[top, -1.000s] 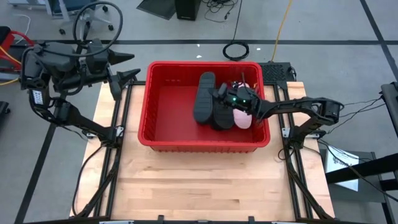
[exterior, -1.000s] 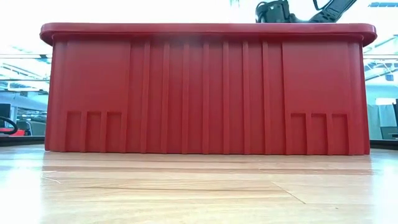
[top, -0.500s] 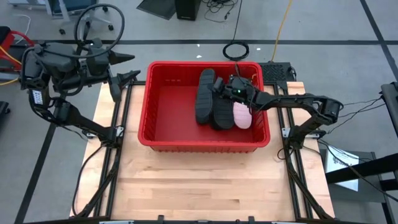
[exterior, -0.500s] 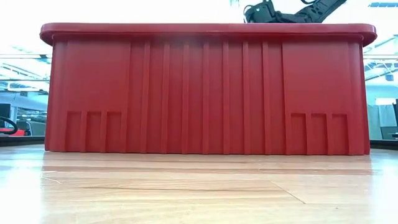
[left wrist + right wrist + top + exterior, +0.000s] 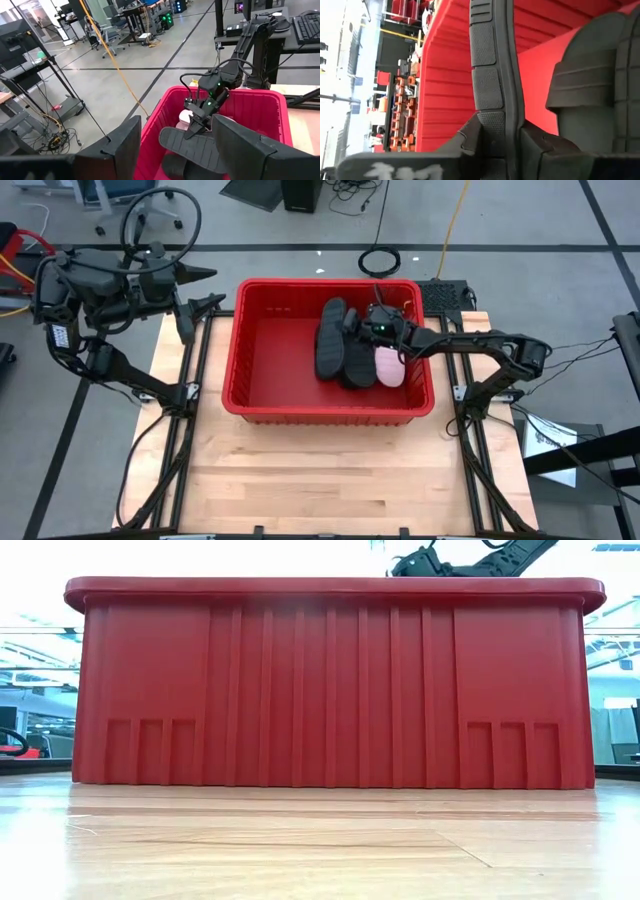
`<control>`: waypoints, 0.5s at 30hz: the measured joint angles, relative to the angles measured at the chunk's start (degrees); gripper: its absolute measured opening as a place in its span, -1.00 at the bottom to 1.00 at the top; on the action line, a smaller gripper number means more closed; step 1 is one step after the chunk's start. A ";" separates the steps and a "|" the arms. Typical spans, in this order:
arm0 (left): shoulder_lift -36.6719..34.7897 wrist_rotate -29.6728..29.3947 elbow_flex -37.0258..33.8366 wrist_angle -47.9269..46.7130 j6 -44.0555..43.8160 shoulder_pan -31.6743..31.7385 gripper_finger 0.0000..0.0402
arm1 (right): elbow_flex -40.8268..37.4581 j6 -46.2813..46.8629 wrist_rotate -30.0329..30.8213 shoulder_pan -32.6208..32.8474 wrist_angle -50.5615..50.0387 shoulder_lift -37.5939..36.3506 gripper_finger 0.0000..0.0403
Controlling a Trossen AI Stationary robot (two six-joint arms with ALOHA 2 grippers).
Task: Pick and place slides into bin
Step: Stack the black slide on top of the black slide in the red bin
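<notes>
Red bin [image 5: 262,370] sits on the wooden table [image 5: 300,480], toward the 12 o'clock half of it in the high view. Slides are bunched in the bin's 3 o'clock half: one black slide [image 5: 330,337] lying lengthwise on top, more black slides [image 5: 357,365] under and beside it, a pale pink slide [image 5: 389,367] at the 3 o'clock edge of the pile, touching the black ones. Exact count in the pile cannot be told.

Right gripper [image 5: 352,323] reaches in over the bin from 3 o'clock, fingers pinched on the edge of the top black slide; right wrist view shows the ribbed sole edge [image 5: 490,75] clamped between the two fingers [image 5: 470,137]. Left wrist view shows the same grip from afar, right gripper [image 5: 199,119] at the slide's long side.

Left gripper [image 5: 205,288] parked off the table's 10 o'clock corner, above the frame, fingers spread apart, holding nothing.

Low view: only the bin's ribbed outer wall [image 5: 330,690] fills the frame, part of the right arm [image 5: 470,560] showing above the rim at 1 o'clock.
</notes>
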 joint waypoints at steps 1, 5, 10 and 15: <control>0.00 0.00 0.00 0.00 -0.01 0.02 0.19 | 0.00 -0.05 -0.02 0.03 -0.05 0.00 -0.66; 0.00 0.02 -0.01 -0.06 -0.33 0.02 0.19 | 0.00 0.09 -0.04 0.06 -0.63 0.00 -0.50; 0.00 0.76 -0.02 -0.13 -0.38 0.02 0.19 | 0.00 0.11 0.02 0.04 -1.71 0.00 -0.43; 0.00 1.16 -0.01 -0.15 -0.52 0.02 0.19 | 0.00 -0.13 -1.02 0.04 -2.15 0.00 -0.43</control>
